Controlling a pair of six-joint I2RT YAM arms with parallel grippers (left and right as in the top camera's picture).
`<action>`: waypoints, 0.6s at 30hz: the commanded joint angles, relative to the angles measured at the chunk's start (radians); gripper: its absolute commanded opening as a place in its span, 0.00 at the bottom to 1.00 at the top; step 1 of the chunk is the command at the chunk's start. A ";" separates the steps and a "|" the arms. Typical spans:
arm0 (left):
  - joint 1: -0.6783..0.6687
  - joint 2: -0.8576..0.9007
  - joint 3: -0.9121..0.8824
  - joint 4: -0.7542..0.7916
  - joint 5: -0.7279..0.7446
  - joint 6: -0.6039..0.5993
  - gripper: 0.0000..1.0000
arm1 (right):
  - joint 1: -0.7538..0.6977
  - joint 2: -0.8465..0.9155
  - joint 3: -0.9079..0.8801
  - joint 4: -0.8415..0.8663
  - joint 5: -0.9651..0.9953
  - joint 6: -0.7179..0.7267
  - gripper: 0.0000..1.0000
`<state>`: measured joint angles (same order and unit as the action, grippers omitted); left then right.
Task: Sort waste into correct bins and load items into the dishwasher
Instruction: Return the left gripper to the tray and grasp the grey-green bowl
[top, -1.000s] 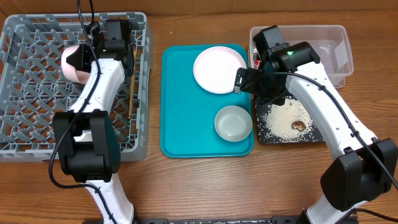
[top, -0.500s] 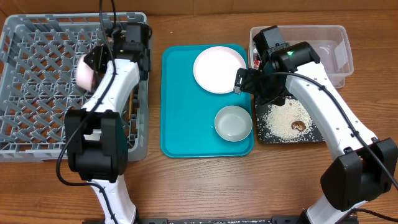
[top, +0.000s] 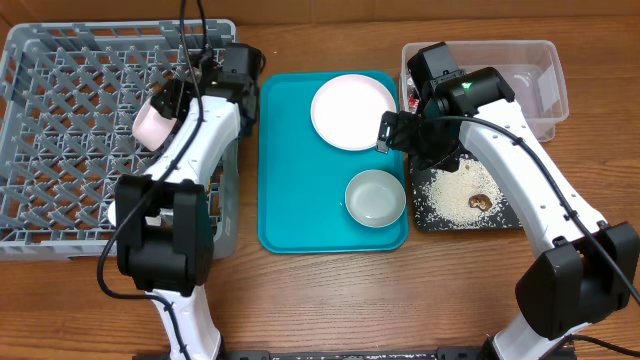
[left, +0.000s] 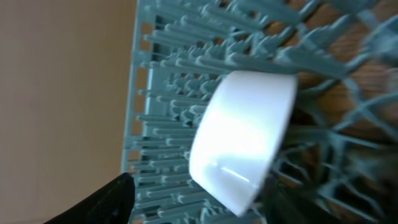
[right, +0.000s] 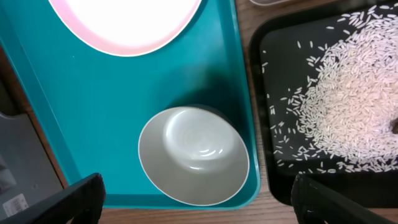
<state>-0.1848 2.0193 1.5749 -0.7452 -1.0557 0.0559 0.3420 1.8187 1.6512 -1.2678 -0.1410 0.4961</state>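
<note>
Cup (left: 242, 137) at left gripper (left: 200, 186): fingers opening astride it, letting it go tipped on its side above rack (top: 60, 150), right-hand part. Contact itself is blurred in the wrist view. Right gripper (right: 196, 183) hovers spread wide and empty over bowl (right: 193, 155) on teal tray (right: 93, 106); plate (top: 353, 112) lies behind it.

Judged risks:
- A cup released while tipped may roll or wedge in the lattice instead of seating. Cause: tilt and height at release.
- Bowl sits by the tray rim, beside black tray (right: 280, 186) of rice (right: 348, 93). An off-centre pinch could skid it over and scatter grains.

Writing: small white label (right: 13, 202), lower left of the right wrist view, too small to read. No brand seen.
</note>
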 joint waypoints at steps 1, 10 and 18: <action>-0.037 -0.138 -0.001 -0.017 0.137 -0.082 0.70 | 0.001 -0.004 0.005 0.001 0.010 -0.006 0.97; -0.090 -0.328 -0.001 -0.134 0.959 -0.240 0.61 | 0.001 -0.005 0.005 -0.006 0.010 -0.006 0.97; -0.153 -0.258 -0.002 -0.214 1.370 -0.382 0.56 | 0.001 -0.005 0.005 -0.005 0.010 -0.006 0.99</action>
<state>-0.3065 1.7203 1.5715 -0.9340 0.1005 -0.2214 0.3420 1.8187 1.6512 -1.2758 -0.1413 0.4961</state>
